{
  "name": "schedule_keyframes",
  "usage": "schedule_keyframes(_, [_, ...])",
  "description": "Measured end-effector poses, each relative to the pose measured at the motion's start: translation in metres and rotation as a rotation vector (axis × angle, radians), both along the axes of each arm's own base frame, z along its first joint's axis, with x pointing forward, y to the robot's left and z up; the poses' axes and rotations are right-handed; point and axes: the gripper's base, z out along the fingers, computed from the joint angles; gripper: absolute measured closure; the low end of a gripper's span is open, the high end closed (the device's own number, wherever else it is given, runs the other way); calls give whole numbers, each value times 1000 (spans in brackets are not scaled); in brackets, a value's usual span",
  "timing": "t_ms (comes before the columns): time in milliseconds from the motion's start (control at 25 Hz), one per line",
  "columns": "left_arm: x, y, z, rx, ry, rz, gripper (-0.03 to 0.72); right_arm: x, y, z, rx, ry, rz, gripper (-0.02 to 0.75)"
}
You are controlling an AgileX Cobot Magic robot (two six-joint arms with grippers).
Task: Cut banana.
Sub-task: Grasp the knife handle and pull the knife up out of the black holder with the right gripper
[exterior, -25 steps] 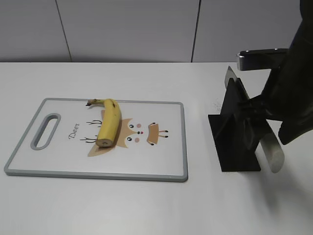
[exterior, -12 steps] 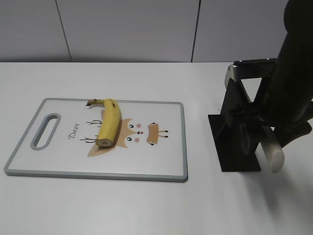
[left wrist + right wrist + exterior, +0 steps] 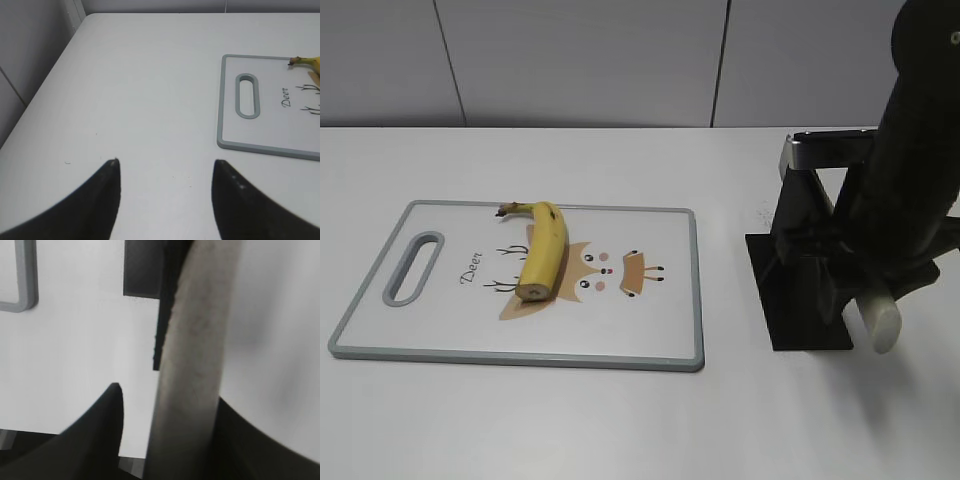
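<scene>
Worktop point(image 3: 620, 420): white, holding a grey-rimmed board point(image 3: 695, 290).
Banana point(image 3: 542, 250): lying on the board, cut end nearest.
Left tool point(image 3: 165, 172): spread, holding nothing.
Right tool point(image 3: 167, 410): around a pale handle point(image 3: 192, 360) at the black stand point(image 3: 800, 270); grip unclear.

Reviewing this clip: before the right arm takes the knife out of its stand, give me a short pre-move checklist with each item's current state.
1. Banana lying on the cutting board, unpeeled, cut end toward the camera: ok.
2. Knife handle between the right gripper fingers: ok. Whether they are actually clamped on it: cannot tell.
3. Knife blade out of the black knife stand: not ok, it appears still seated there.
4. Left gripper open and off the board, over bare table: ok.
5. Banana held steady for cutting: not ok, nothing is touching it.
</scene>
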Motion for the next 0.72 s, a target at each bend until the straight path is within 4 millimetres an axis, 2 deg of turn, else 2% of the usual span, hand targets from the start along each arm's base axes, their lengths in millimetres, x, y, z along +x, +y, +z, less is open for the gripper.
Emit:
schedule_keyframes(120, [0,0,0,0,0,0,135,0,-1,0,-11,7,-34,553])
schedule_keyframes(160, [0,0,0,0,0,0,135,0,-2,0,-15,9,-44,563])
schedule_keyframes(720, [0,0,0,0,0,0,135,-1,-2,0,-14,9,-58,563])
